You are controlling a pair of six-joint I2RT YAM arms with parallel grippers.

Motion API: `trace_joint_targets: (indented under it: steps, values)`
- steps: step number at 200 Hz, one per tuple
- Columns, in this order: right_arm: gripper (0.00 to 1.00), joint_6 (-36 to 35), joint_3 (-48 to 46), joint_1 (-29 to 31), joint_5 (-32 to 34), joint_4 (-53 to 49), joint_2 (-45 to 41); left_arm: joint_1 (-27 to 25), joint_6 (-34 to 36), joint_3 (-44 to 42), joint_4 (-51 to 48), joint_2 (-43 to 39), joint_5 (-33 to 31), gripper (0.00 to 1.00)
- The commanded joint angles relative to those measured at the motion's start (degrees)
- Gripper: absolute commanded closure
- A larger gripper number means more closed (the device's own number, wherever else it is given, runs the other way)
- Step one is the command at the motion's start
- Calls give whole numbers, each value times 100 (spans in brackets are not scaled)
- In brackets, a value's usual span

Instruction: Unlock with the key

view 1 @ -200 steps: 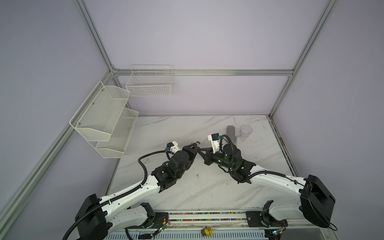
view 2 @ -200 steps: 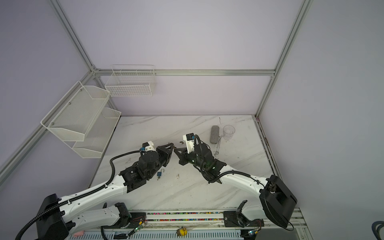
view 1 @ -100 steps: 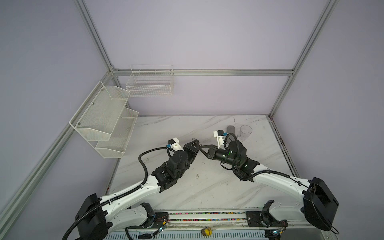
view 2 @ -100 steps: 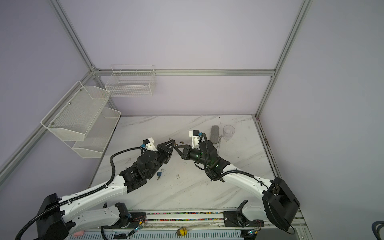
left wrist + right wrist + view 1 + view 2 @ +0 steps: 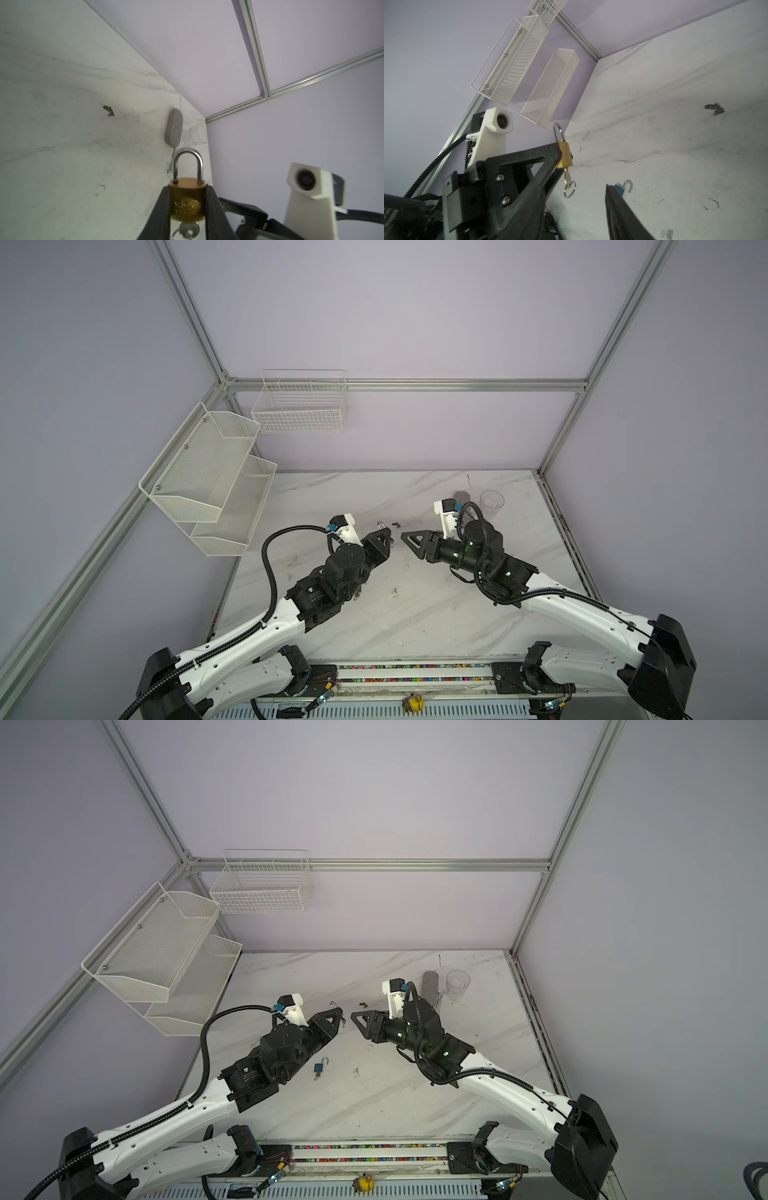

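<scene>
Since a second ago the right gripper [image 5: 407,538] has backed off. It was nose to nose with the left gripper [image 5: 337,1016]; now there's a clear gap between the two over the middle of the table [image 5: 415,614]. The left arm has also drawn back a little and turned.

Right side: jaws apart, nothing in them. The right wrist view shows two fingers [image 5: 623,214] with an empty gap between them, touching nothing.

Left side: clamped on the brass padlock [image 5: 188,204], one finger on each edge of the body, logo face toward the left wrist camera. The padlock is held clear of the table. Its shackle [image 5: 188,164] sticks out past the fingertips, and both legs look seated in the body. The key [image 5: 566,176] sits in the keyhole at the end opposite the shackle, with its ring [image 5: 569,190] hanging free below.

A blue padlock [image 5: 319,1068] lies on the table beside the left arm; its shackle looks open.

A grey oblong block [image 5: 430,986] and a clear cup [image 5: 458,982] stand just beside each other at the far right of the table, behind the right arm.
</scene>
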Motion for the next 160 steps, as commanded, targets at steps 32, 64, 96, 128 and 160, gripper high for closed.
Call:
trace_joint_targets:
  steps: [32, 64, 96, 128, 160]
  values:
    - [37, -1113, 1354, -50, 194, -2611, -15, 3, 3901, -798, 528, -448, 658, 100]
    - [34, -1661, 2168, -51, 390, -3544, 626, -112, 5119, -1146, 1379, -154, 990, 100]
    - [33, -1869, 2538, -42, 424, -3872, 1068, -234, 5513, -931, 1532, 293, 904, 100]
    - [33, -1977, 2799, -42, 788, -4099, 1365, -296, 5639, -952, 1811, 508, 813, 100]
    - [32, -2133, 2997, -44, 1054, -4270, 1811, -323, 5719, -977, 1933, 564, 765, 100]
